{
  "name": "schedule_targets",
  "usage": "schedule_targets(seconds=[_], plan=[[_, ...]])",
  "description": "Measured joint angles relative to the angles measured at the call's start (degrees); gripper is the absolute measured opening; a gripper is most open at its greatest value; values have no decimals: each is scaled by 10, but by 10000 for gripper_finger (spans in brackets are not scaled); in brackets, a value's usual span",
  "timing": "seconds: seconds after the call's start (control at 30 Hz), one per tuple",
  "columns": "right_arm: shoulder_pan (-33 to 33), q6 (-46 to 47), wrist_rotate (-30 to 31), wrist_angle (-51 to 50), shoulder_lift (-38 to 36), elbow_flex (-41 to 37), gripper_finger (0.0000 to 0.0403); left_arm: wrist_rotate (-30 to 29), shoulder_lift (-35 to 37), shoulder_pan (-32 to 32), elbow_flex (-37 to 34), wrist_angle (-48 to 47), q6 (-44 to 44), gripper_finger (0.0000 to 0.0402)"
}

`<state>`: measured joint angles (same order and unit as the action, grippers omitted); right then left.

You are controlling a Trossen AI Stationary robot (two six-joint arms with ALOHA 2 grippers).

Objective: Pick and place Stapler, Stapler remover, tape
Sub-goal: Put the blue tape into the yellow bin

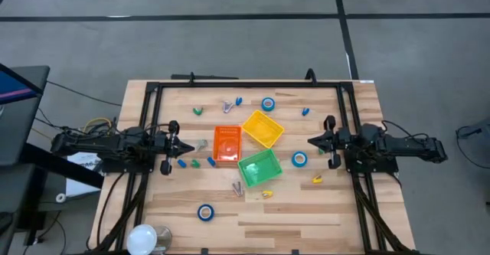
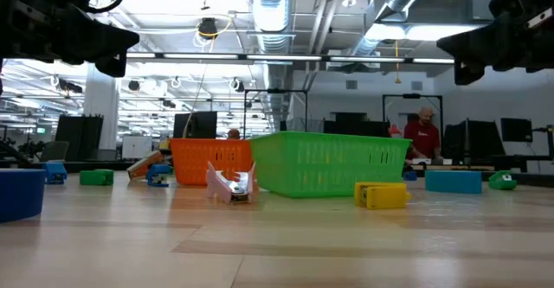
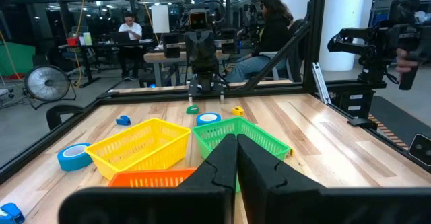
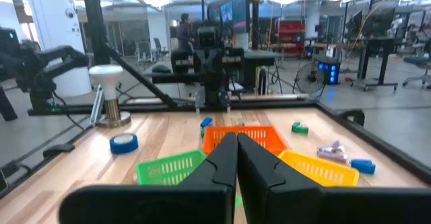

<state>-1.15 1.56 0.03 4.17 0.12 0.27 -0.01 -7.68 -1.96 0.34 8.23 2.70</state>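
Note:
Three blue tape rolls with white cores lie flat on the wooden table: one near the far edge (image 1: 268,103), one right of the green bin (image 1: 299,159), one near the front (image 1: 205,212). Small staplers and staple removers in blue, green, yellow and silver lie scattered, such as a yellow one (image 1: 317,179) and a silver one (image 1: 237,187). My left gripper (image 1: 187,146) hovers shut left of the orange bin (image 1: 227,144). My right gripper (image 1: 310,140) hovers shut right of the yellow bin (image 1: 262,128). Neither holds anything.
The orange, yellow and green (image 1: 259,168) mesh bins cluster at the table's middle, between the two grippers. A white bulb-shaped lamp (image 1: 144,238) stands at the near left corner. A black frame (image 1: 230,86) runs around the table. People sit at desks in the room beyond.

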Motion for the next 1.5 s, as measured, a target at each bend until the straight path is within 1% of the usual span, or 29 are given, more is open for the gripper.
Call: schedule_targets(seconds=[0.07, 0.2, 0.33, 0.43, 0.63, 0.83, 0.93, 1.07, 1.2, 1.33, 1.5], plan=[[0, 11, -1, 26, 0, 0, 1, 0, 0, 0, 0, 0, 0, 4], [0, 81, -2, 75, 0, 0, 1, 0, 0, 0, 0, 0, 0, 4], [-2, 89, 2, 128, 2, 1, 1, 0, 0, 0, 0, 0, 0, 4], [-5, 90, 19, 128, 4, 16, 1, 0, 0, 0, 0, 0, 0, 4], [-5, 90, 74, 130, 6, 61, 1, 0, 0, 0, 0, 0, 0, 4], [-5, 93, 82, 120, 13, 127, 0, 0, 0, 0, 0, 0, 0, 4], [-5, 97, 105, 87, 28, 174, 0, 0, 0, 0, 0, 0, 0, 4], [-5, 97, 106, 32, 64, 248, 0, 0, 0, 0, 0, 0, 0, 4], [-5, 96, 106, -25, 110, 320, 0, 0, 0, 0, 0, 0, 0, 4], [-5, 103, 106, -60, 161, 387, 0, 0, 0, 0, 0, 0, 0, 4], [-5, 101, 106, -146, 230, 467, 0, 0, 0, 0, 0, 0, 0, 4]])
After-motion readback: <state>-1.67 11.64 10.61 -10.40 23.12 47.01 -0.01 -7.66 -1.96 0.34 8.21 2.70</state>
